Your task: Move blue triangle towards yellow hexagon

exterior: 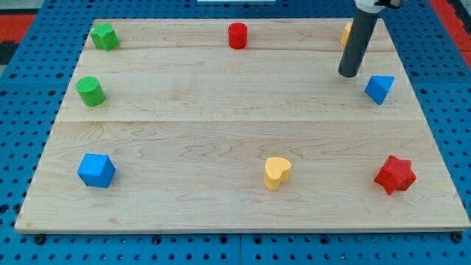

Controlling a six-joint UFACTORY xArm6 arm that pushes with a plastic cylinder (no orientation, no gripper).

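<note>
Blue triangle (379,88) sits near the view's right edge of the wooden surface (221,147), upper half. My tip (350,74) is just beside it on the view's left, slightly toward the top, small gap, not touching as far as I can tell. The tool is a plain rod, nothing to part or clamp, holding nothing. Yellow hexagon (346,32) is at the view's top, mostly hidden behind the rod, only a sliver of yellow showing, shape not readable. Key relation: the hexagon lies up and to the left of the triangle, and the tip is on that same side, so it stands between the two. Judgement: a push from here would drive the triangle right, off target; the tip probably needs to go round to the triangle's lower right first, with little room there before the surface's edge. Other blocks well apart: red cylinder (237,35) top centre, green blocks (105,35) (91,90) upper left, blue cube (96,170) lower left, yellow heart (277,172) bottom centre, red star (395,174) lower right, below the triangle.
</note>
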